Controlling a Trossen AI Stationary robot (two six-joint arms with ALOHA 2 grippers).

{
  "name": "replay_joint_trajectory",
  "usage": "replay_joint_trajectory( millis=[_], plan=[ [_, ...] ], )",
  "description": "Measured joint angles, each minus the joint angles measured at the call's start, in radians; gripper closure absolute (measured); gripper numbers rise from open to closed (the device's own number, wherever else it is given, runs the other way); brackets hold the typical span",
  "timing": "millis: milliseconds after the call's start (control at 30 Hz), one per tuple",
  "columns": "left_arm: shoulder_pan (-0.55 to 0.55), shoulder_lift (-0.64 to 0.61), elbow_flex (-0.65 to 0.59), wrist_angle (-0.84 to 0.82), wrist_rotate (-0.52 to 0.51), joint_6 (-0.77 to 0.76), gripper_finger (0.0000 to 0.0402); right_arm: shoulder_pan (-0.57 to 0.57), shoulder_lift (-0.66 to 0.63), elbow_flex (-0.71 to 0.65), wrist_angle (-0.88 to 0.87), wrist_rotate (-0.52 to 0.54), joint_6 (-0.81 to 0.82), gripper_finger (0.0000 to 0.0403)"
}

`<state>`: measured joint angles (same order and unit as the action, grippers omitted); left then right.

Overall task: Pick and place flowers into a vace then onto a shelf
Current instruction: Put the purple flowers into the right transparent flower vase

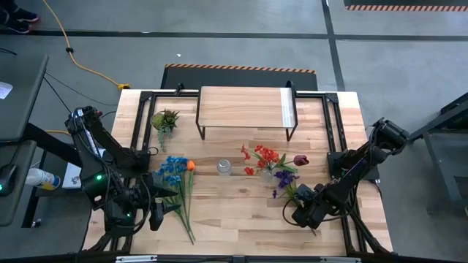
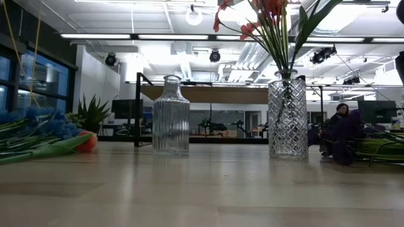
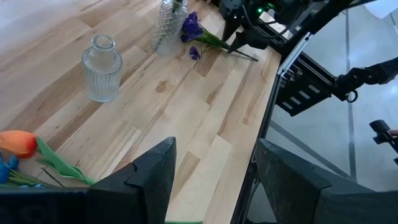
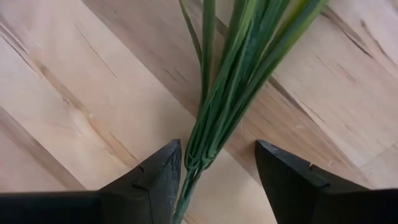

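Right gripper (image 4: pixel 214 180) spread, purple flower stems (image 4: pixel 233 81) between fingers, pointing straight ahead. Left gripper (image 3: pixel 214 180) spread, empty.

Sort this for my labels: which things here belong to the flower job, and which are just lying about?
Job: blue flowers; red and purple flowers; ribbed vase; diamond-cut vase; shelf.
Lying about: potted plant; spray bottle.
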<state>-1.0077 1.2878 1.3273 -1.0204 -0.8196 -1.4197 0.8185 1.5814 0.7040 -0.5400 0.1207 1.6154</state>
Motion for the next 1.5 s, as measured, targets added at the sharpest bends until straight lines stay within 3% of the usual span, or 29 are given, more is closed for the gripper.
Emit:
replay_joint_trajectory(
  millis=[600,867,1133,1333,1500],
  plan=[
    [0.0,0.0,0.0,-0.001,-0.008,-0.001,0.0149,-0.001,-0.008,-0.005,-0.029,-0.038,0.008,0.0389],
    [0.0,0.0,0.0,-0.003,-0.006,0.0,0.0149,0.01,-0.091,-0.009,-0.104,-0.15,0.086,0.038],
    [0.0,0.0,0.0,-0.011,-0.005,0.0,0.0149,0.119,-0.153,-0.008,-0.159,-0.258,0.212,0.0389],
    [0.0,0.0,0.0,-0.036,-0.005,0.0,0.0149,0.202,-0.22,-0.007,-0.176,-0.266,0.317,0.0392],
    [0.0,0.0,0.0,-0.035,-0.005,0.0,0.0149,0.186,-0.252,-0.007,-0.268,-0.244,0.344,0.0392]
  ],
)
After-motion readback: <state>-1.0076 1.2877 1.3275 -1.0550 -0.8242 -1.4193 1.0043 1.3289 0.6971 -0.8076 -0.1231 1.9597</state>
